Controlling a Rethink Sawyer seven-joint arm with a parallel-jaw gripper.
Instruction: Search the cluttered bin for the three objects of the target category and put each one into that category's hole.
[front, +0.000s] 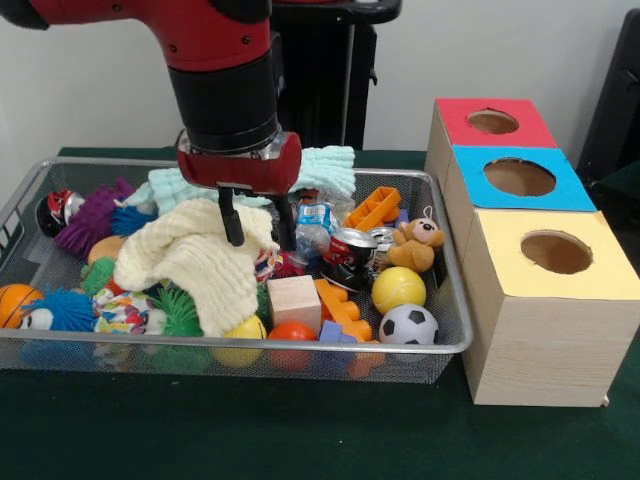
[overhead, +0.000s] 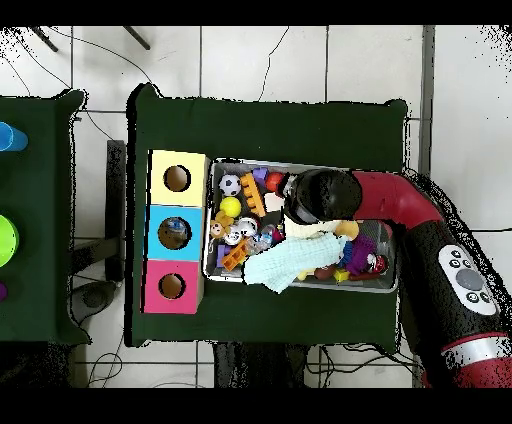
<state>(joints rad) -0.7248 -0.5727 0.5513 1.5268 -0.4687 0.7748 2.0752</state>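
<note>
The wire-mesh bin (front: 200, 342) is full of toys and cloths; it also shows in the overhead view (overhead: 330, 288). My gripper (front: 258, 228) hangs over the bin's middle, open and empty. Its fingers (front: 232, 222) reach down to a cream cloth (front: 190, 260). To the right stand three wooden boxes, each with one hole: red (front: 493, 121), blue (front: 519, 177) and yellow (front: 556, 252). In the overhead view the arm (overhead: 315, 195) hides the gripper.
In the bin lie a mint cloth (front: 325, 170), a soccer ball (front: 409, 324), a yellow ball (front: 398, 289), a teddy bear (front: 415, 243), a can (front: 350, 256), a wooden block (front: 294, 300), an orange brick (front: 372, 208) and a purple spiky ball (front: 95, 215).
</note>
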